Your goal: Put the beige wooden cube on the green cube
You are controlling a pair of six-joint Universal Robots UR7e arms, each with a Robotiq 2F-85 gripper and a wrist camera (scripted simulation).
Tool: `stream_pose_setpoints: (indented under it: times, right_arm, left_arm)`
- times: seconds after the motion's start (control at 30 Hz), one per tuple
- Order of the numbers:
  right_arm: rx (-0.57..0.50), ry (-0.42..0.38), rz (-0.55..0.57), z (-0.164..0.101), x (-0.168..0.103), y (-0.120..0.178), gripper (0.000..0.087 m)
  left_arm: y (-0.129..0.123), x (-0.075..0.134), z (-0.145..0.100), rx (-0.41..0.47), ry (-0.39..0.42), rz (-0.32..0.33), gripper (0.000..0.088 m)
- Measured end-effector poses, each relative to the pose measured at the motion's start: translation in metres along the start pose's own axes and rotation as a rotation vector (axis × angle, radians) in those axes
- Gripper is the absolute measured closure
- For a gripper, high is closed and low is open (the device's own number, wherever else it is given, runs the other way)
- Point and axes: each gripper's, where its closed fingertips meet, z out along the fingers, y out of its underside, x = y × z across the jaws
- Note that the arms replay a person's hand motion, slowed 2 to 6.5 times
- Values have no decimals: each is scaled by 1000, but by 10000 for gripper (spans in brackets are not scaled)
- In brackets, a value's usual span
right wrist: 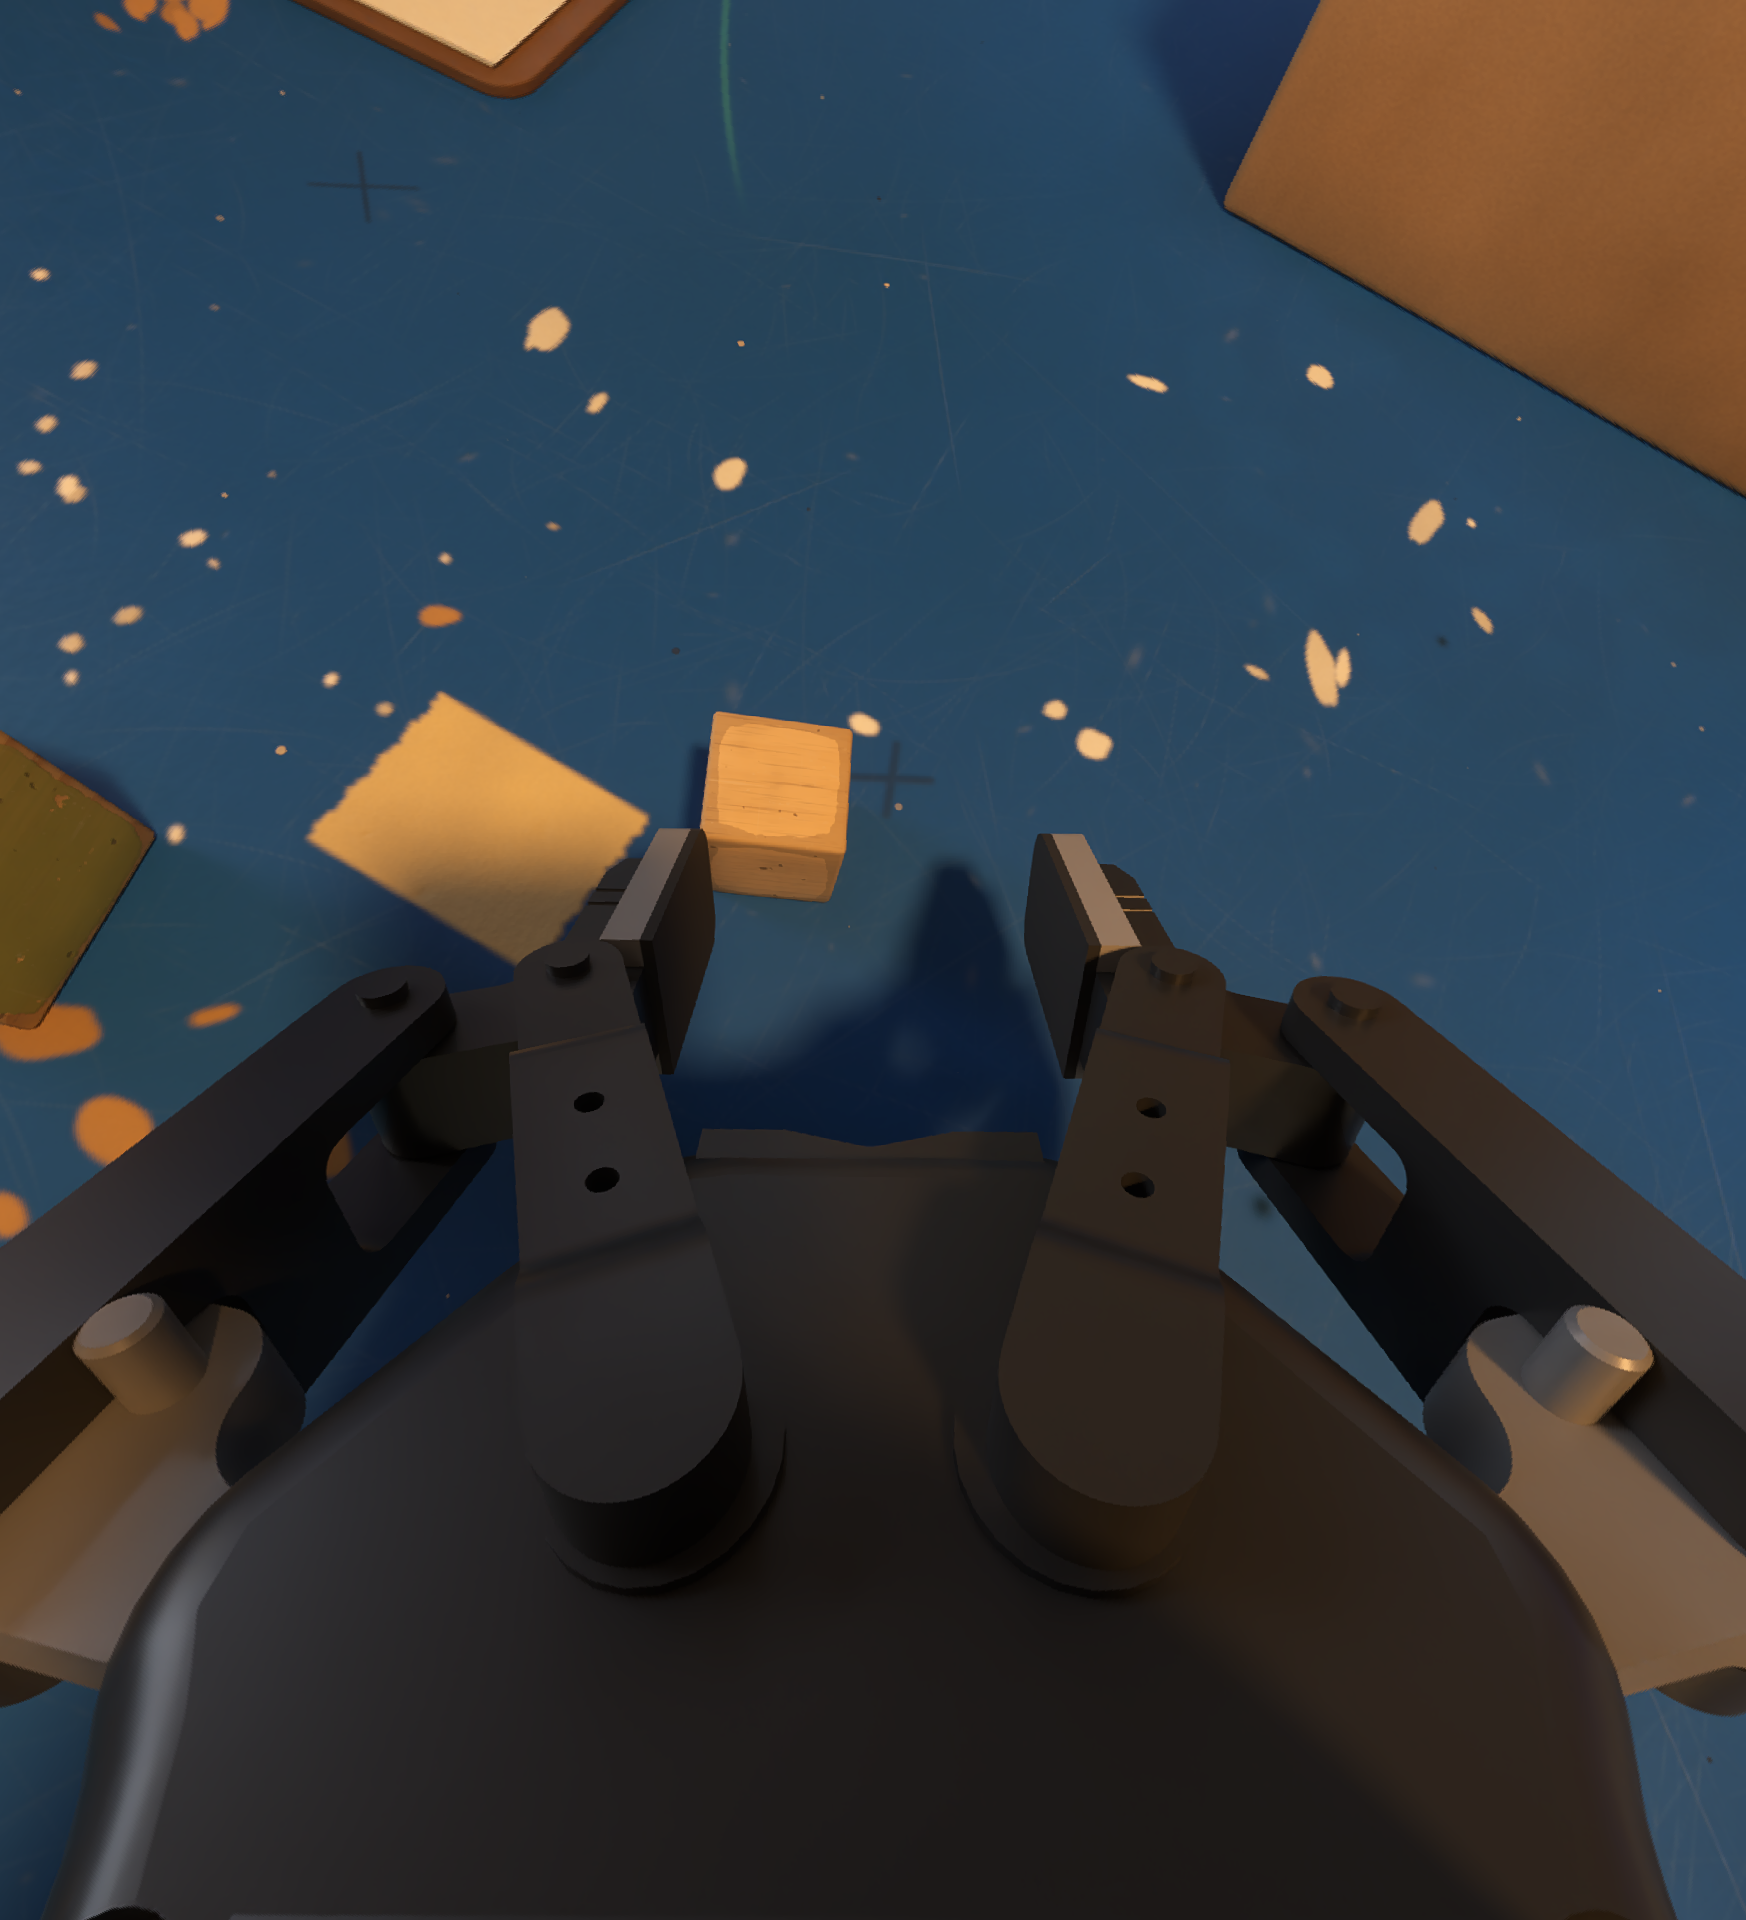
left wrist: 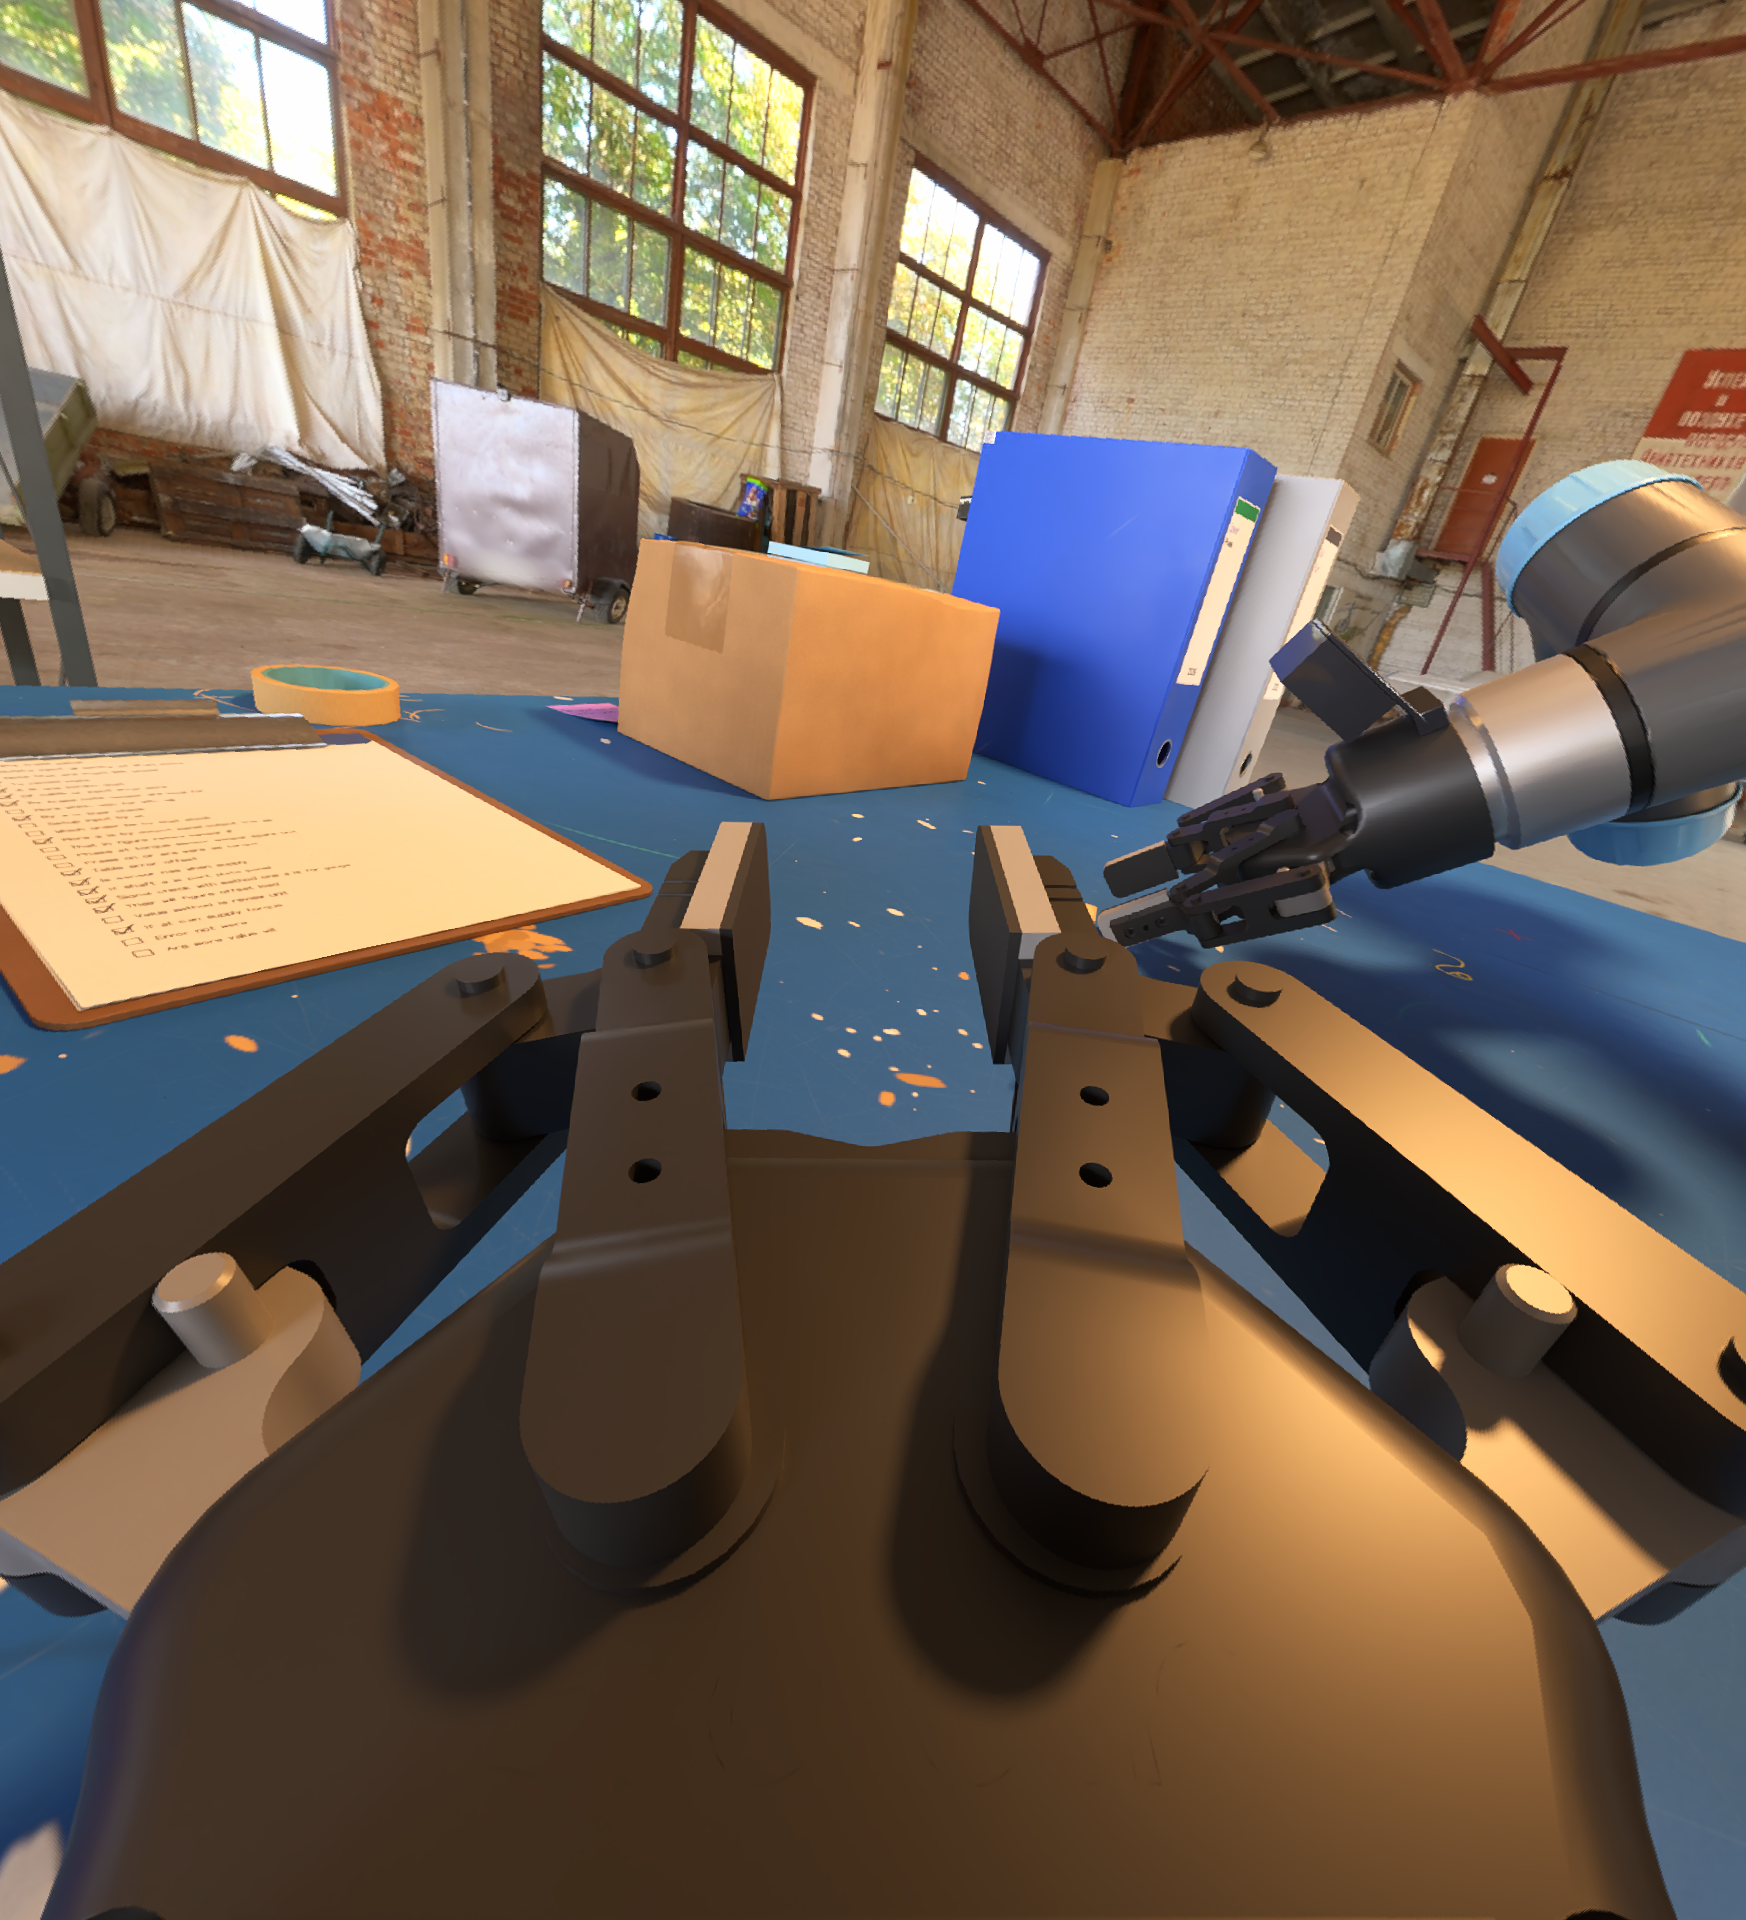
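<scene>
The beige wooden cube [right wrist: 775,805] sits on the blue table just beyond my right gripper's left fingertip. My right gripper [right wrist: 874,894] is open and empty, hovering above the table; the cube lies slightly left of the gap between its fingers. The green cube [right wrist: 12,883] is larger and worn, at the left edge of the right wrist view. My left gripper [left wrist: 869,894] is open and empty, low over the table. The right gripper also shows in the left wrist view [left wrist: 1129,894], pointing down at the table. Neither cube shows in the left wrist view.
A cardboard box [left wrist: 807,665] [right wrist: 1575,249], a blue binder [left wrist: 1097,613] and a grey binder [left wrist: 1284,623] stand at the back. A clipboard [left wrist: 225,862] and a tape roll [left wrist: 325,693] lie to the left. A torn yellowish scrap lies between the cubes.
</scene>
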Motion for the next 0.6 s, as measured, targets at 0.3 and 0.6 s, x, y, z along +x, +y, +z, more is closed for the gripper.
stream_pose_setpoints:
  times: [0.3,0.6]
  right_arm:
    - [-24,62,33,2,10,4,302]
    - [-51,47,-19,6,5,6,357]
  left_arm:
    - [0,0,0,-2,0,-1,525]
    - [0,-1,0,-4,-1,-5,525]
